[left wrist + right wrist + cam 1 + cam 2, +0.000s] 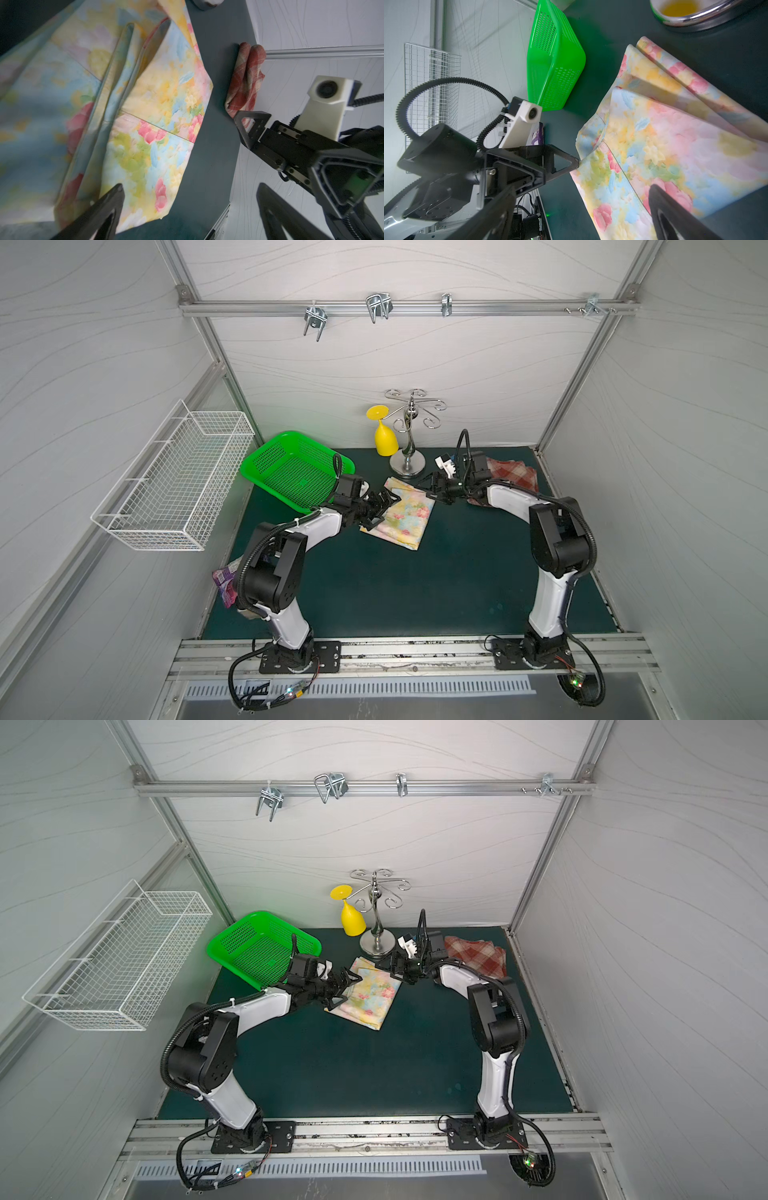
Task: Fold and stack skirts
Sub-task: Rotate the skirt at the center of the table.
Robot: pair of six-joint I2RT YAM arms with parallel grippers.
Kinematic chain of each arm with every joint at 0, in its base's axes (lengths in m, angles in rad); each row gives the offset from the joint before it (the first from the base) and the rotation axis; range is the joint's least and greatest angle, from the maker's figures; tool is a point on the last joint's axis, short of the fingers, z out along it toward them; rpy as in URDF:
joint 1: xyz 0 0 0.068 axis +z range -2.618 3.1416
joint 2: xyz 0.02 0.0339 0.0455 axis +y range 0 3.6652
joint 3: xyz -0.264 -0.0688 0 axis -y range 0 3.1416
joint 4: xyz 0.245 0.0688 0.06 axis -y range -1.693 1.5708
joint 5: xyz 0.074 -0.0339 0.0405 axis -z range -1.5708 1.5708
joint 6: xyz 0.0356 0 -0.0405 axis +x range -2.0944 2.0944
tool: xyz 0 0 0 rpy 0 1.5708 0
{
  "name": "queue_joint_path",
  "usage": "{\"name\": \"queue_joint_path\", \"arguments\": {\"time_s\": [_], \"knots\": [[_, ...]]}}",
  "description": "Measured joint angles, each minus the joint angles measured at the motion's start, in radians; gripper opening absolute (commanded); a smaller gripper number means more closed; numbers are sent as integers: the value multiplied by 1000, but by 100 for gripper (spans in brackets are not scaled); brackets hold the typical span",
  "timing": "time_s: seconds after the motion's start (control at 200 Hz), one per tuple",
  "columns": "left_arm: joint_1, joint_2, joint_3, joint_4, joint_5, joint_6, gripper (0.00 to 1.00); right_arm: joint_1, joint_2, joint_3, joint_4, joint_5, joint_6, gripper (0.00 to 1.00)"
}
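Both arms lean in low. The left gripper (380, 512), jaws wide, is over the near-left edge of the floral skirt (405, 522) mid-mat. The right gripper (433, 492), also spread, is at its far corner. The plaid skirt (513, 472) lies far right, behind that arm. The green basket (266, 448) and chrome stand (407, 466) crowd close.

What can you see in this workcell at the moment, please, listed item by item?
floral skirt: one, pale yellow-blue with pink flowers, centre-back of the mat
plaid skirt: one, red-brown and cream, mat's far right corner
plastic basket: one, bright green, mat's far left corner
wire basket: one, white, on the left wall
goblet: one, yellow, upside down at the rack
glass rack: one, chrome, back of the mat
snack wrapper: one, purple, mat's left edge
hooks: four, silver, on the back rail
mat: one, dark green, covering the table
left arm: one, white and black, jaws open at the floral skirt's left side
right arm: one, white and black, jaws open at its far right corner
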Motion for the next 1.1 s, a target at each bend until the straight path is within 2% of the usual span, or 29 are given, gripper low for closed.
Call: {"name": "queue_joint_path", "arguments": {"time_s": [0.17,0.36,0.595,1.096], "knots": [[-5,-105,-1,3,-13,-5,99,0,30,-2,35,-8,14,99],[-34,-151,-64,58,-19,-31,99,0,66,-3,72,-16,32,99],[-63,-137,-164,116,-18,-85,99,0,130,-2,92,-14,51,99],[-127,-71,-195,318,-19,-177,99,0,166,-2,95,49,54,99]]}}
